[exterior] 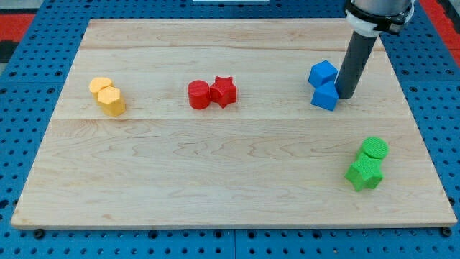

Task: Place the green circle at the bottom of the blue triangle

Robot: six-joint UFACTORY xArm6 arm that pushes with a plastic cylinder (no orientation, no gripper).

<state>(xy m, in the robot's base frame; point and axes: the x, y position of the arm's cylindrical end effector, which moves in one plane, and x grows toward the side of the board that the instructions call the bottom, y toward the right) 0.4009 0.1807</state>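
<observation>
Your tip (345,97) sits at the view's right of the two blue blocks, right against the lower one, and that's the wrong end of the job. There is no pincer on this arm, only the rod, so nothing is held and nothing can be.

Your target, the green circle (374,149), lies well below the tip toward the view's bottom right, touching the green star (364,175) just under it. The blue pair sits near the tabletop's (215,165) upper right: one blue block (323,73) above, another blue block (325,96) touching it below. From this angle you cannot tell for sure which of them is the triangle.

Watch the risks. Any slide toward the view's left from here shoves the blue blocks and moves your reference. When you go for the circle, the star is pressed up against it, so a push from below drags both along. Come at the circle from its right side instead, but there's little room there: the tabletop edge is near, and a glancing contact could spin the circle off line.

The red circle (198,94), red star (224,91) and two yellow blocks (108,96) sit far off to the left, out of play.
</observation>
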